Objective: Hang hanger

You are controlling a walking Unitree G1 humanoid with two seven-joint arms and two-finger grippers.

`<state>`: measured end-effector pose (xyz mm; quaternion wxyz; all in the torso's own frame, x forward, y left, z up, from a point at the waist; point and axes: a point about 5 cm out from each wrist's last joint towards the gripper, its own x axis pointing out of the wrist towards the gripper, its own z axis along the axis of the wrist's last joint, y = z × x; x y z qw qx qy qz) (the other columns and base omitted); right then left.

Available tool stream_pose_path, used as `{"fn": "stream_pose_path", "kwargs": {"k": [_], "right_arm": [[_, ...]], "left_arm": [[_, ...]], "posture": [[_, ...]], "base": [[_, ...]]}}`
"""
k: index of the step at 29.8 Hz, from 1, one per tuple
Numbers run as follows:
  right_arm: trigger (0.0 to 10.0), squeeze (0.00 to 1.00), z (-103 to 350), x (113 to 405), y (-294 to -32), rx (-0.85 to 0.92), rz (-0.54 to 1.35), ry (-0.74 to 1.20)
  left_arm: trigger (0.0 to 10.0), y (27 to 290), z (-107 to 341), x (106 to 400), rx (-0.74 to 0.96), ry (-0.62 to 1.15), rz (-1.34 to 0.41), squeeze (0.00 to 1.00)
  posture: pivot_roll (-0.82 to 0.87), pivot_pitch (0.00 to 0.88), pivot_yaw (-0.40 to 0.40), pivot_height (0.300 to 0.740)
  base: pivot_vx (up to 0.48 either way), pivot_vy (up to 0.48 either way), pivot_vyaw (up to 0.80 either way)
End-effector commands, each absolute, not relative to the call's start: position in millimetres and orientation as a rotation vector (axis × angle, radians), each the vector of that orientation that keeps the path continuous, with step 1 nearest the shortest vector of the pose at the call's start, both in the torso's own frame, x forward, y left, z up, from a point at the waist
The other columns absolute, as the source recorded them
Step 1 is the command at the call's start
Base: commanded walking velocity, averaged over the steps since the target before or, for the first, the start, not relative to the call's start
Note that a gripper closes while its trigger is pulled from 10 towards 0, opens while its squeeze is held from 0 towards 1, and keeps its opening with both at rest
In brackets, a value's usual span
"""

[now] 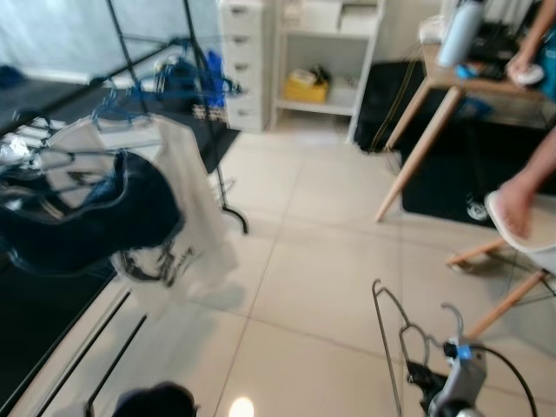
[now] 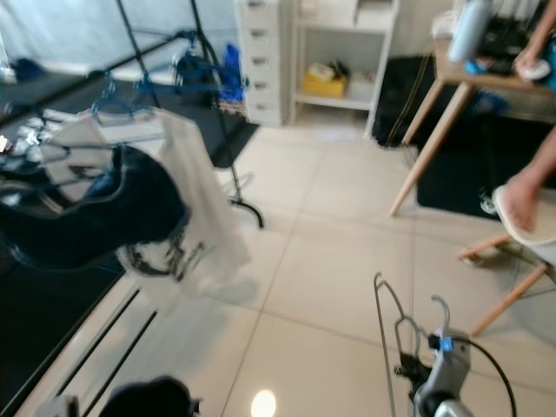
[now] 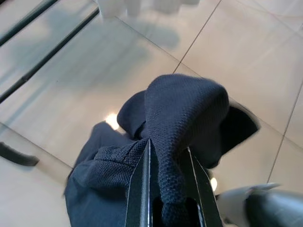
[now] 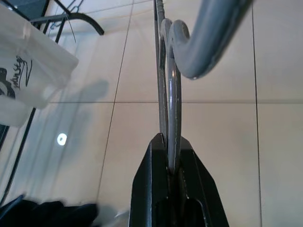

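Currently the right pincer point(image 4: 171, 166) is closed on a grey wire hanger point(image 4: 166, 90), its two black fingers clamped on the wire just below the neck so that the hook point(image 1: 452, 317) stands free above the grip; holding low on the neck probably leaves the hook clear to go over a rail. In the head views this pincer sits low, with the hanger rising straight up from it and one long wire side point(image 1: 383, 347) running down beside the arm. The left pincer point(image 3: 166, 198) is clamped on a fold of dark navy fabric point(image 3: 180, 123), which bunches over and ahead of the fingers and hangs toward the tiled floor point(image 1: 330, 217); the cloth likely belongs on the hanger, though the frames do not settle that. Well ahead of the left pincer and up from it stands a black clothes rack point(image 1: 204, 95) carrying a white printed garment point(image 1: 178, 200) and a dark one point(image 1: 78, 221) on blue hangers point(image 2: 113, 100). Far ahead of the right pincer is a wooden counter point(image 1: 452, 78) with a bottle point(image 1: 459, 33), and a person's arm point(image 1: 530, 43) and bare foot point(image 1: 514, 208) beside it. Judgement: hanger secured, rack well apart from it, hanging not yet done. Head views are blurred.
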<state>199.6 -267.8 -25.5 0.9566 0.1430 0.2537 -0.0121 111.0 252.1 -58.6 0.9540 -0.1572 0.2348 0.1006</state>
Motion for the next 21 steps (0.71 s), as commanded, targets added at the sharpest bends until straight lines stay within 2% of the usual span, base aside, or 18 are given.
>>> {"fn": "stream_pose_path", "kwargs": {"k": [1, 7, 14, 15, 20, 21], "right_arm": [[10.0, 0.0, -26, 200, -265, 0.28, -0.012, 0.518], [10.0, 0.0, -28, 197, -262, 0.286, -0.009, 0.517], [10.0, 0.0, -42, 191, -259, 0.313, -0.041, 0.573], [10.0, 0.0, -46, 189, -258, 0.322, -0.059, 0.593], [10.0, 0.0, -49, 188, -257, 0.328, -0.071, 0.607], [10.0, 0.0, -52, 187, -254, 0.319, -0.07, 0.628]], "left_arm": [[10.0, 257, -58, 107, -0.284, 0.476, 0.197, 0.0], [10.0, 252, -58, 105, -0.278, 0.466, 0.204, 0.0], [10.0, 238, -70, 115, -0.282, 0.566, 0.214, 0.0], [9.4, 234, -75, 118, -0.26, 0.619, 0.213, 0.0], [9.4, 231, -79, 119, -0.242, 0.656, 0.211, 0.0], [10.0, 224, -83, 124, -0.206, 0.714, 0.171, 0.0]], "posture": [[-0.13, 0.125, 0.064, 0.736], [-0.13, 0.107, 0.058, 0.736], [-0.13, 0.0, 0.025, 0.736], [-0.11, 0.0, 0.018, 0.736], [-0.1, 0.0, 0.014, 0.736], [-0.08, 0.0, 0.001, 0.736]], "base": [[0.0, 0.0, -0.79], [0.0, 0.0, -0.79], [0.0, 0.0, -0.79], [0.0, 0.0, -0.8], [0.0, 0.0, -0.8], [0.0, 0.0, -0.8]]}}
